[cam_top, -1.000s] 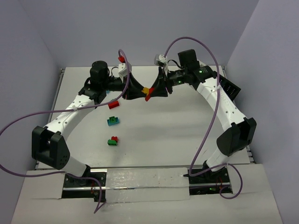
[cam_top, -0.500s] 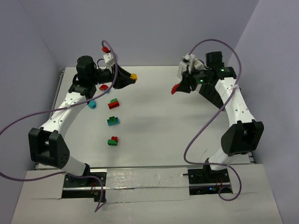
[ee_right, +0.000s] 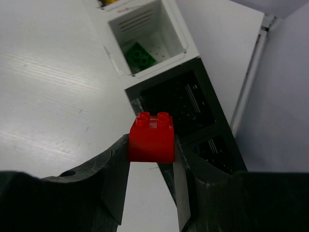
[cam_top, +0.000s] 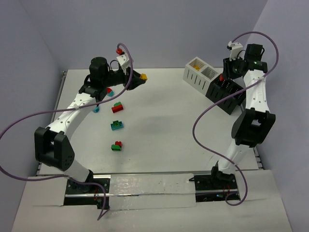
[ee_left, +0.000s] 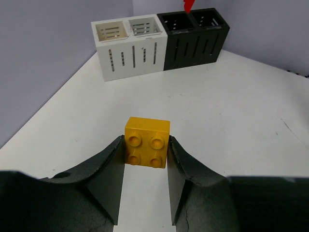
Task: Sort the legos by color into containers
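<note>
Presently: white table, plain lilac walls on three sides. Left gripper clamped on a square yellow brick, studs facing back at its wrist. The containers stand well ahead of it, row running crosswise, white pair left, black pair right. Right gripper clamped on a red brick over the black pair. Just beyond it, a green brick lies in a white bin. Loose legos lie on the table behind the left gripper

The left gripper has pulled away from the middle with the yellow brick, and the right gripper has swung its red brick over the black containers.
</note>
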Robot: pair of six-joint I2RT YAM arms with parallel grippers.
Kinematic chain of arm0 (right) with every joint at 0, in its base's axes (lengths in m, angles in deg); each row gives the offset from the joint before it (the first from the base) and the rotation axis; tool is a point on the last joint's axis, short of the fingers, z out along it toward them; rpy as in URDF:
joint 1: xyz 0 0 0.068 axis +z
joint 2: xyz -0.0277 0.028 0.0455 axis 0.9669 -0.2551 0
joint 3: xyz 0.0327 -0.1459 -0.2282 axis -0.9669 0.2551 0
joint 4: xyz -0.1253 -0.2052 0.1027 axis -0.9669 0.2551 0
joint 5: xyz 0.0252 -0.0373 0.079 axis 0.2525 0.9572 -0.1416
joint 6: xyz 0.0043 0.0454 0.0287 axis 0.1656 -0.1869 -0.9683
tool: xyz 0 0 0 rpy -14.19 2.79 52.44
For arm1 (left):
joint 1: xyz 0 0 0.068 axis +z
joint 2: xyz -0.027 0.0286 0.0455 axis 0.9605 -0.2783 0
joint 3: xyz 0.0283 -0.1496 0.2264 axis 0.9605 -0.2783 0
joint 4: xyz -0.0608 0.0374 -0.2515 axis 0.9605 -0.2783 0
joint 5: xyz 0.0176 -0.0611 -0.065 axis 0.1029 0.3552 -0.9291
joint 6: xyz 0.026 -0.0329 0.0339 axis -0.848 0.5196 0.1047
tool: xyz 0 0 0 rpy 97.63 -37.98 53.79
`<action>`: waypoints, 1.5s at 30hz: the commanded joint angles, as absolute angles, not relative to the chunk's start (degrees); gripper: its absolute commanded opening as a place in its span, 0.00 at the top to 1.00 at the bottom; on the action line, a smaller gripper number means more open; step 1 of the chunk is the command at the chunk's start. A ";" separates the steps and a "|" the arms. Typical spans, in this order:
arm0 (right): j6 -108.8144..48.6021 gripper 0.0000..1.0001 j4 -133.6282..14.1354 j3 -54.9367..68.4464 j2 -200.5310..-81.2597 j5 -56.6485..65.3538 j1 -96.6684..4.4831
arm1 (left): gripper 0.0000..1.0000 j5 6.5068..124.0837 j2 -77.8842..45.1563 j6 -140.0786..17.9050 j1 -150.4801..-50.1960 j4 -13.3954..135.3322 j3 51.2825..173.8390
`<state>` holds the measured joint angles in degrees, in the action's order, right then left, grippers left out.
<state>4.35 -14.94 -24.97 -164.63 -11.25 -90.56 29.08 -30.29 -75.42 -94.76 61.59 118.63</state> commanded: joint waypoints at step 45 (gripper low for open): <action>-31.21 0.18 -24.29 -21.53 -160.69 -45.08 -55.96 | 1.00 49.27 -17.07 -102.49 -108.87 79.09 98.45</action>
